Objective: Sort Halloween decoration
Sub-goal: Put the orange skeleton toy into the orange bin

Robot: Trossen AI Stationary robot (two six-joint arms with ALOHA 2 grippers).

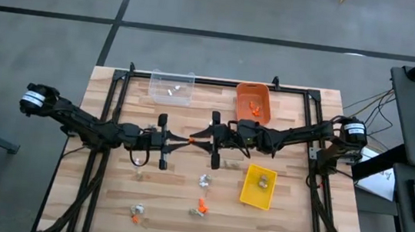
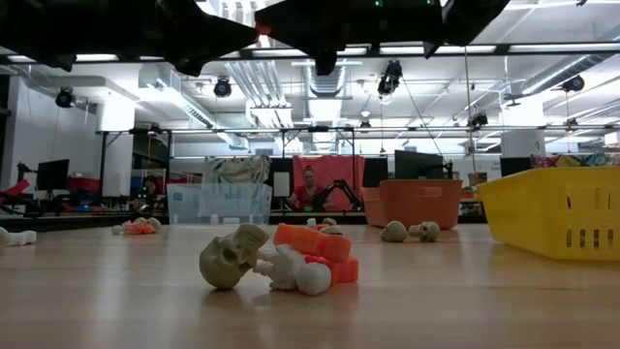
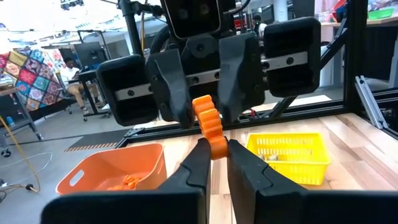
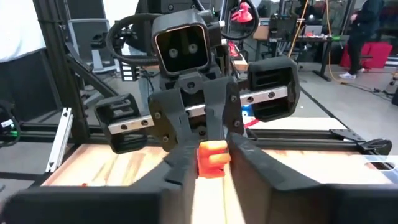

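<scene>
A: Where is the orange trinket (image 3: 209,126)?

B: In the air over mid-worktop, between the two arms; the left tool (image 3: 213,146) is pinched shut on one end, and the right tool (image 4: 211,157) sits narrow around the other, both gripping it as far as I can judge; a handover, I'd say.

A: How much is sorted?

B: Partly; the orange bin (image 1: 253,103) holds orange pieces, the clear bin (image 1: 172,87) a pale piece or two, the yellow bin (image 1: 258,187) a dull piece or two.

A: And left?

B: Several; a skull (image 2: 231,259) with white and orange bits beside it, plus small clusters elsewhere on the worktop (image 1: 106,198); roughly halfway, by my guess.
</scene>
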